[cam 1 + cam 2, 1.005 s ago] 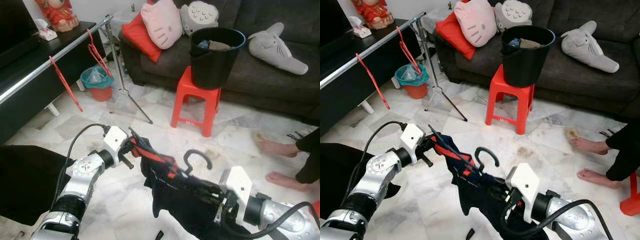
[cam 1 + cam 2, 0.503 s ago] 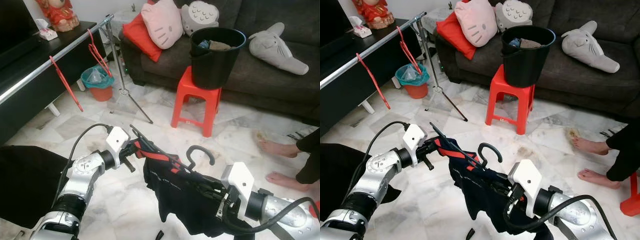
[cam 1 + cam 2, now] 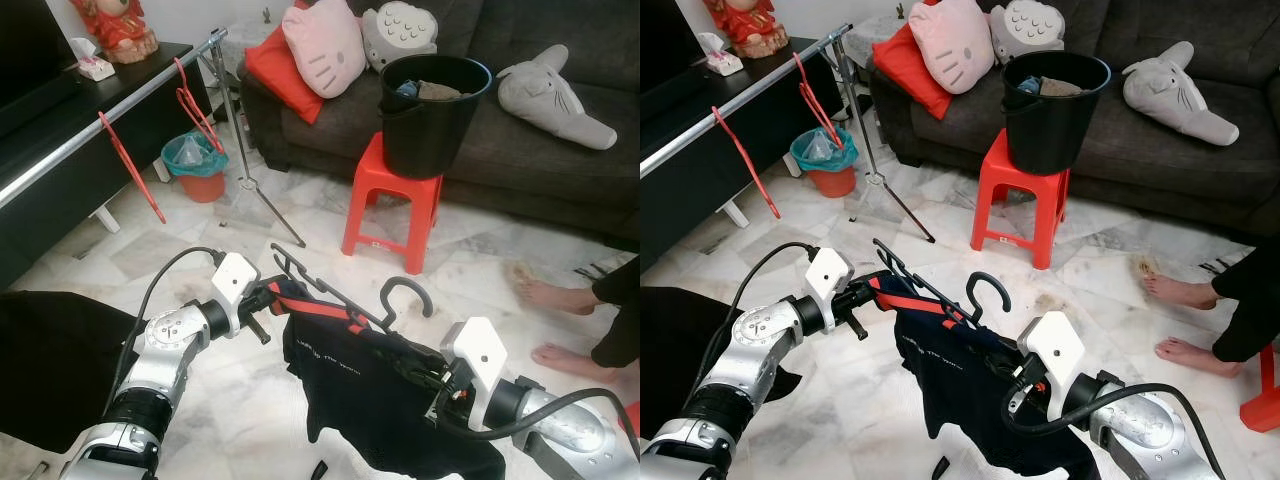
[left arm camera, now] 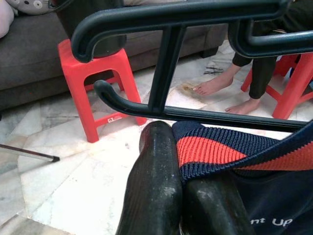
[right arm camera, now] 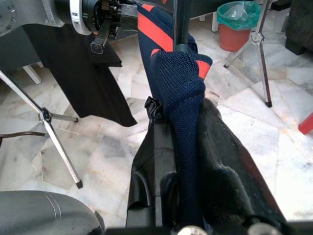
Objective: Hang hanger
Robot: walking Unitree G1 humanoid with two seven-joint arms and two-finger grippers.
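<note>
Above the marble floor, the left gripper pinches the navy shirt's striped collar beside the dark hanger, while the right gripper, fingers closed, clamps collar and hanger together.

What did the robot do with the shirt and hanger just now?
Both grippers, left and right, shifted the hanger and the dark shirt a little, and the shirt now hangs flatter. Both keep their grip. The rail, bucket and stool stayed put.

The person is cut off at the picture's edge.
</note>
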